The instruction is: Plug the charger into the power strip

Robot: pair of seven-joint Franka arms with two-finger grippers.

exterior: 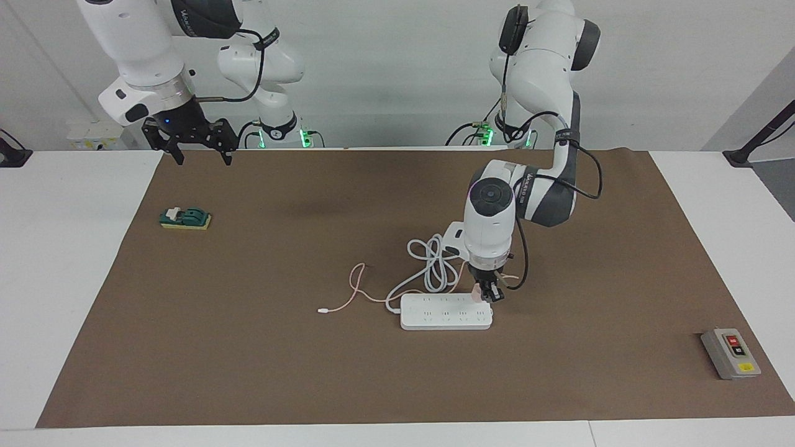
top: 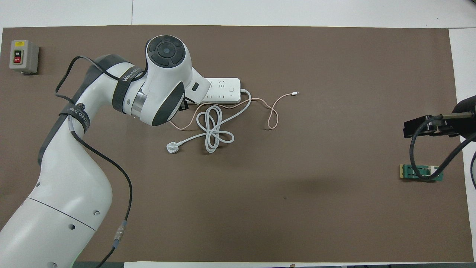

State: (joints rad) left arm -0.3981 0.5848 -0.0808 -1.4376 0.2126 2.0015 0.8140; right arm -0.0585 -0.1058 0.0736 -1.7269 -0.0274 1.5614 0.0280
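Overhead view. L arm, white w/ dark-grey joints (top: 111,123), enters from bottom corner & bends over the flat white rectangular multi-socket power strip (top: 223,90), covering the strip's end toward the L arm's end of the desk; its gripper is hidden under the wrist. Thick white looped cord (top: 212,128) lies nearer the robots than the strip, ending in a white three-pin plug (top: 171,148). Thin pink cable (top: 273,111) runs from under the wrist, past the strip, to a white tip (top: 295,93). Grey box w/ red switch & yellow label (top: 23,56) sits at the L arm's end of the brown mat (top: 297,216). R gripper, black (top: 427,126), is over the mat's edge at the R arm's end, above a green & cream block (top: 420,172).
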